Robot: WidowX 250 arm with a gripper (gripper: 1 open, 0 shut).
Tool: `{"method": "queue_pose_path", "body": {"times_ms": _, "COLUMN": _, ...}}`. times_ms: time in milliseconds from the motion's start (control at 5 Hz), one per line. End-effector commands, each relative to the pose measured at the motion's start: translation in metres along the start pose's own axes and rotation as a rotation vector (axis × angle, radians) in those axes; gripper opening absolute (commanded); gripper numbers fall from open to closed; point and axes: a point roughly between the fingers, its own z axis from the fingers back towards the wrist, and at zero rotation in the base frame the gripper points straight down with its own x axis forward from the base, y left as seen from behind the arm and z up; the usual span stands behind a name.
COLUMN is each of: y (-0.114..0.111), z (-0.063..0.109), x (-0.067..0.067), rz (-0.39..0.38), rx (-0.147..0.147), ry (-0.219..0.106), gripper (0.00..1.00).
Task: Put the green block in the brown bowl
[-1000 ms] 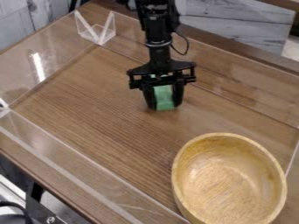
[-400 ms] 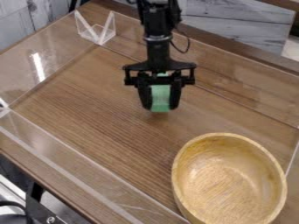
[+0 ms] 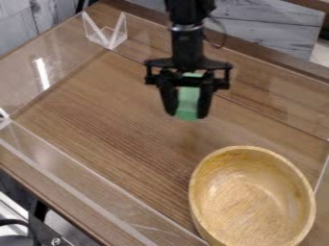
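Observation:
My gripper hangs from the black arm above the middle of the wooden table, pointing almost straight down. Its two black fingers are shut on the green block, a small bright green bar held upright between them and lifted off the tabletop. The brown bowl, a large shallow round bowl of light wood with nothing in it, sits at the lower right, below and to the right of the gripper.
The wooden table is ringed by a low clear plastic wall. A clear plastic piece stands at the back left corner. A grey-white wall runs behind the arm.
The gripper has risen off the table with the green block and shifted right, toward the bowl. It has also rolled slightly about its own axis.

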Motion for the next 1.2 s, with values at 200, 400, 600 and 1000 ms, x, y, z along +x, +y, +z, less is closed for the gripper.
{"method": "queue_pose_path", "body": {"times_ms": 200, "y": -0.073, "z": 0.019, "x": -0.096, "rz": -0.316, "rx": -0.003, "ry": -0.035, "gripper": 0.00}}
{"method": "queue_pose_path", "body": {"times_ms": 400, "y": -0.098, "z": 0.006, "x": -0.112, "rz": -0.339, "rx": -0.001, "ry": -0.064, "gripper": 0.00}}
{"method": "queue_pose_path", "body": {"times_ms": 600, "y": -0.090, "z": 0.008, "x": -0.117, "rz": -0.290, "rx": -0.007, "ry": -0.092, "gripper": 0.00}}
{"method": "queue_pose_path", "body": {"times_ms": 1000, "y": -0.077, "z": 0.017, "x": -0.113, "rz": -0.242, "rx": -0.030, "ry": -0.109, "gripper": 0.00}}
